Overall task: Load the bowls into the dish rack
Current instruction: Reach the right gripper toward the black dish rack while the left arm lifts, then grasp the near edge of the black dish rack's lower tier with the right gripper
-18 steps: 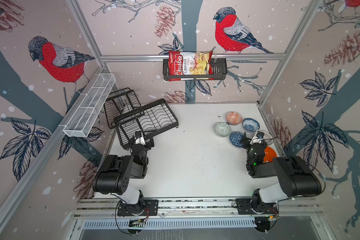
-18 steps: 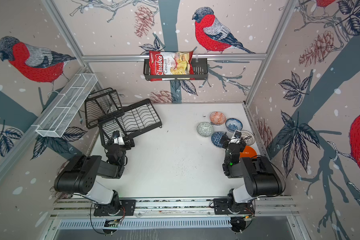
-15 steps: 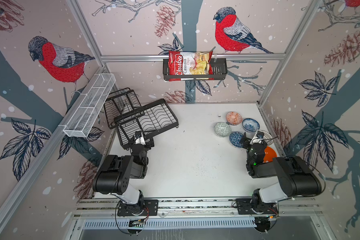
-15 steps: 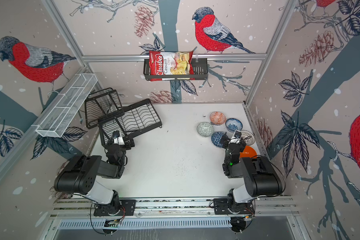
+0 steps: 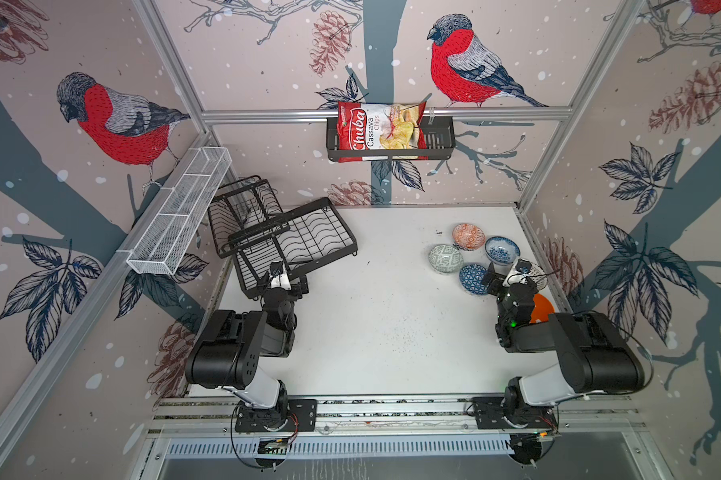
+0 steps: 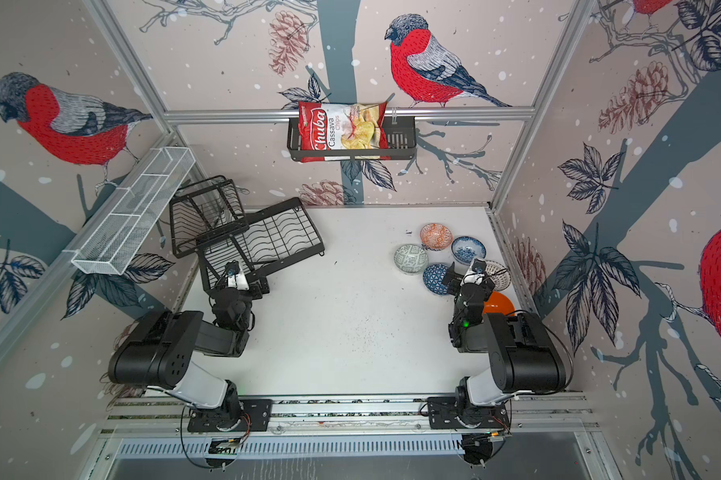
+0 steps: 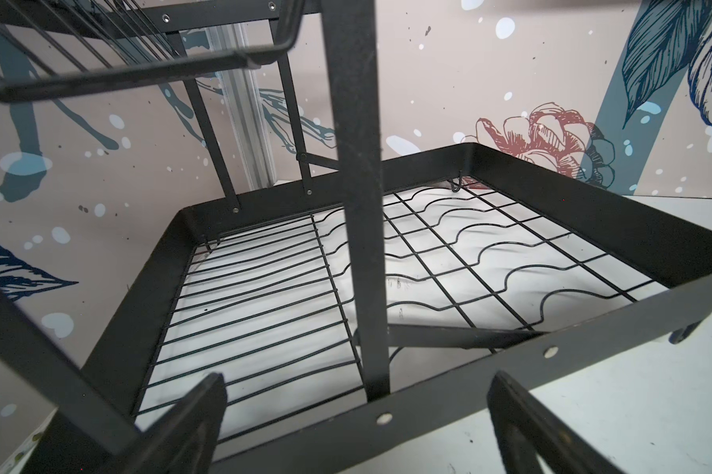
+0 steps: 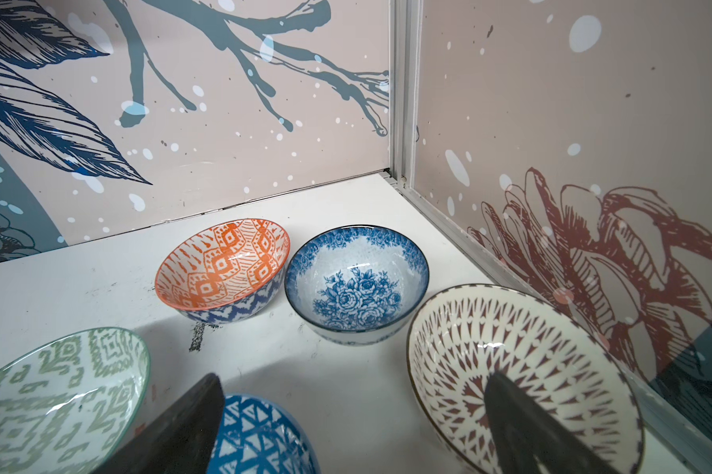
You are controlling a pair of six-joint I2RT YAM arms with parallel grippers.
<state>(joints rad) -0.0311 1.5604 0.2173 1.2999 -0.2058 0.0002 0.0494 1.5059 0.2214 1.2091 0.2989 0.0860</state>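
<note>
While the right hand (image 8: 356, 414) gapes empty, the white bowl (image 8: 510, 349) lies — seemingly — partly beneath it.

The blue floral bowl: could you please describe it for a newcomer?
On the white table, look to the cluster by the right wall. The blue floral bowl is in the back pair, right of the orange-patterned bowl. Only it has blue roses inside.

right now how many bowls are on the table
6, all clustered at right: salmon-orange bowl and blue floral bowl at back, grey-green bowl and dark blue geometric bowl toward the middle, white lattice bowl by the wall, plain orange bowl half hidden under the right arm.
</note>
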